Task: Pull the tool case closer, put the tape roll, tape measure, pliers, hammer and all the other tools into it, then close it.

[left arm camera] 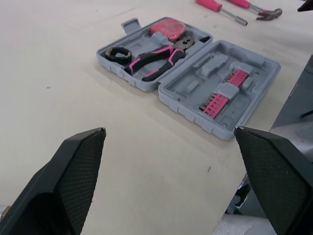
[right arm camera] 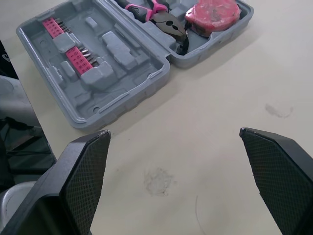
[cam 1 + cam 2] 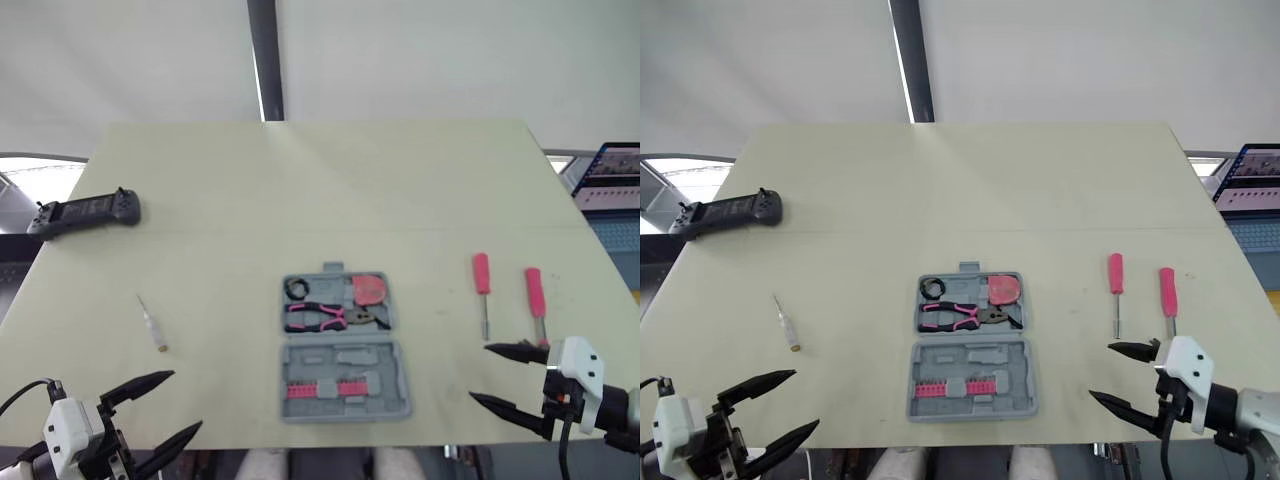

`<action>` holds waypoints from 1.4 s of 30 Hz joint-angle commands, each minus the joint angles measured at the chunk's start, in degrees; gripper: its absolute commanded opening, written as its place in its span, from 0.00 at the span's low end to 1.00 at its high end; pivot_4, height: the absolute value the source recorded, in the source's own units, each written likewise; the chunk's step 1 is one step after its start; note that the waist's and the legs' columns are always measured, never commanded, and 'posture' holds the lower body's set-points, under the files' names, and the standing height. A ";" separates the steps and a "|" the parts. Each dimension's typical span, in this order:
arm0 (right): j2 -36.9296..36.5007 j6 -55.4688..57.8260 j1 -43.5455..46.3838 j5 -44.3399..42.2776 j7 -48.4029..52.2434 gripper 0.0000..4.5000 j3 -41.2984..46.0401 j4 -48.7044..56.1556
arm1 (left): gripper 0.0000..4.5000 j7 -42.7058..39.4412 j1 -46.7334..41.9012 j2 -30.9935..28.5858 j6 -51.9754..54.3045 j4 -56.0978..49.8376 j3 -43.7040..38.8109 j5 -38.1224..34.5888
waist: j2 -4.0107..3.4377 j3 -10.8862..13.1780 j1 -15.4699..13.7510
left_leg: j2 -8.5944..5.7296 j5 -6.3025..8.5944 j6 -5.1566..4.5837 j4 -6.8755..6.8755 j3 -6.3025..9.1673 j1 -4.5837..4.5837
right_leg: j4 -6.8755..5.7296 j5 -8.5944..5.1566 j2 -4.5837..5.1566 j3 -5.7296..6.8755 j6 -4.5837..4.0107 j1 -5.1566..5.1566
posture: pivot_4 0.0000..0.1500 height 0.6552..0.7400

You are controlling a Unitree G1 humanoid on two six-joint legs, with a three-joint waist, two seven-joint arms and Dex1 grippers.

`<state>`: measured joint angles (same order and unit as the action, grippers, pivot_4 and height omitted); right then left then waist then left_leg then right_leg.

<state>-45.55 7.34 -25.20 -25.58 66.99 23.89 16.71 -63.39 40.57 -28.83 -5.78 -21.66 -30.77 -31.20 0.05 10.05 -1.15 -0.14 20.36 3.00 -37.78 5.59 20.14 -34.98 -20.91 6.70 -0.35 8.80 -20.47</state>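
1. While the left gripper (image 3: 186, 400) and right gripper (image 3: 480, 372) gape wide and empty, the tool case (image 3: 385, 355) lies open mid-table.
2. The slim hammer (image 3: 535, 292), just beyond the right gripper, may roll when pinched.

Our left gripper (image 3: 186, 400) and right gripper (image 3: 480, 372) have black tapered fingers (image 3: 140, 385), cross-hatched pads (image 1: 80, 166), white housings (image 3: 580, 372), black cables (image 3: 563, 445).

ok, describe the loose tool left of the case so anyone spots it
On the pale green table, look left of the open grey tool case. The small tool lies alone there: slim and whitish, unlike the two pink-handled tools right of the case.
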 commanded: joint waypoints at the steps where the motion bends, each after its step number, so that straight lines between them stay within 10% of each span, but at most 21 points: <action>1: 0.35 -1.48 0.25 -0.01 0.15 0.99 -0.19 -0.46 | 1.00 -0.73 -0.21 0.33 -1.96 0.19 0.49 -0.98 | 0.00 0.00 -0.01 | 0.00 0.00 0.00 0.00 0.00 0.00 | 0.00 0.00 0.00 0.00 0.00 0.00 | 1.00 1.00; 24: 2.94 -10.06 4.62 -4.17 3.50 0.99 -4.80 3.03 | 1.00 46.84 3.73 13.97 29.42 -22.06 0.31 -13.20 | 0.04 -0.01 0.14 | 0.00 0.01 0.02 -0.11 0.06 -0.02 | 0.00 0.03 -0.01 -0.02 0.06 0.12 | 1.00 1.00; 42: 4.39 -2.87 5.83 -9.30 0.11 0.99 -5.71 8.05 | 1.00 61.15 -9.38 10.31 40.01 -22.25 0.47 -13.91 | 0.05 -0.02 -0.17 | -0.03 0.02 0.04 -0.16 0.10 -0.01 | -0.02 0.03 -0.01 -0.01 0.05 0.10 | 1.00 1.00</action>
<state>-41.52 5.15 -19.93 -34.72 67.80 18.13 24.13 -5.70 32.32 -18.10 32.71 -42.36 -29.23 -44.25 0.09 10.03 -1.32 -0.17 20.38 3.04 -37.94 5.69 20.12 -35.02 -20.88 6.69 -0.36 8.85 -20.37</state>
